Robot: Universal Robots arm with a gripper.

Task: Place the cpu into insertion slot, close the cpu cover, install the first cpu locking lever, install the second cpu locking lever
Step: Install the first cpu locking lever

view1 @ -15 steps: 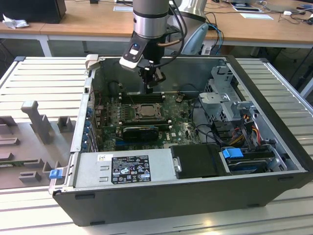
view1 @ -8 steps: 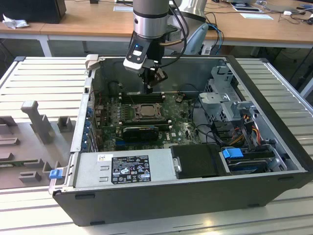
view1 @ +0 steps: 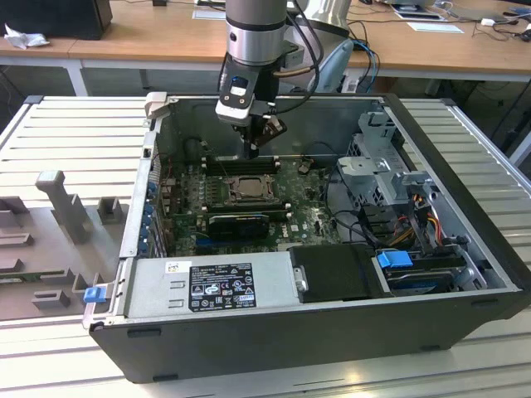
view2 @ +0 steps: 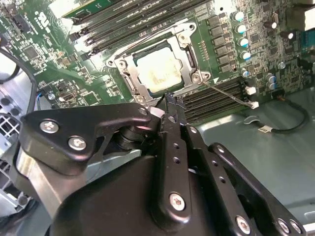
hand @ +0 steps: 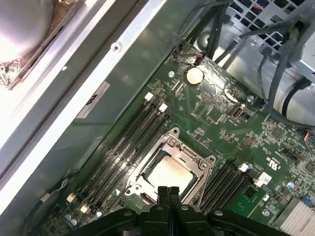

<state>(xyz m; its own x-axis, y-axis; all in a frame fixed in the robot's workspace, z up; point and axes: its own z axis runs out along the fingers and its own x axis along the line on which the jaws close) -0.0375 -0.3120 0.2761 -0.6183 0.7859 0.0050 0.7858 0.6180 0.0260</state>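
First wrist view: one cpu sits in one insertion slot, pincer closed tight, empty.

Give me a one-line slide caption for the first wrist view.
Shut hand poised at the edge of the cpu cover, which lies down around the seated cpu on the green motherboard.

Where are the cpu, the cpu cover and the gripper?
cpu (hand: 170,172): first wrist view, middle of its pale face.
cpu cover (hand: 187,149): first wrist view, its metal frame edge.
gripper (hand: 168,189): first wrist view, between its fingertips.
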